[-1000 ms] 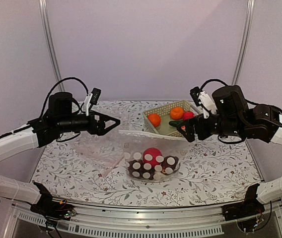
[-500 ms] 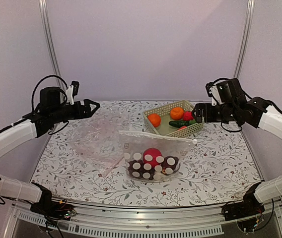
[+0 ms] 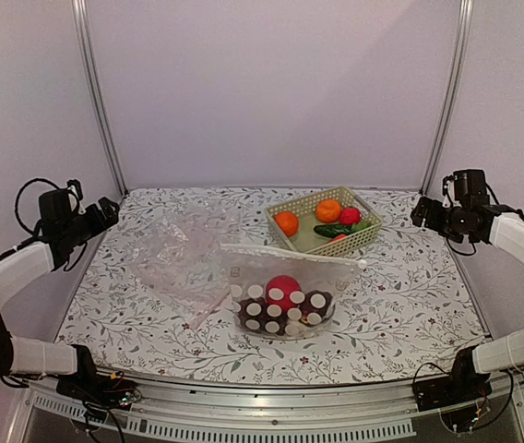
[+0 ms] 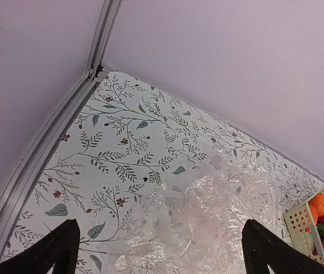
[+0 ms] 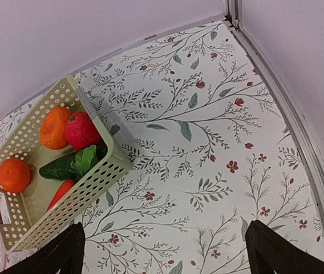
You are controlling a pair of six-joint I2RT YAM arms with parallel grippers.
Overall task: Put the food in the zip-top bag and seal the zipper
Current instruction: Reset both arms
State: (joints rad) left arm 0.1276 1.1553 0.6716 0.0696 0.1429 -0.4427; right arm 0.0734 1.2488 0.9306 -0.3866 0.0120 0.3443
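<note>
Both arms hang out at the table's sides, well apart from everything in the middle. The left gripper has its two black fingers spread wide with nothing between them. Below it is only the plain clear bag, crumpled on the flower-printed table. The right gripper is spread just as wide and is just as empty. It looks down on a cream perforated basket that holds two orange fruits, a red piece and a green cucumber. The zip-top bag stands near the middle of the table, just in front of the basket, with the round red fruit and the dark grapes inside at its bottom. The zipper runs across the bag's top edge — whether it's pressed shut all along, I can't tell.
</note>
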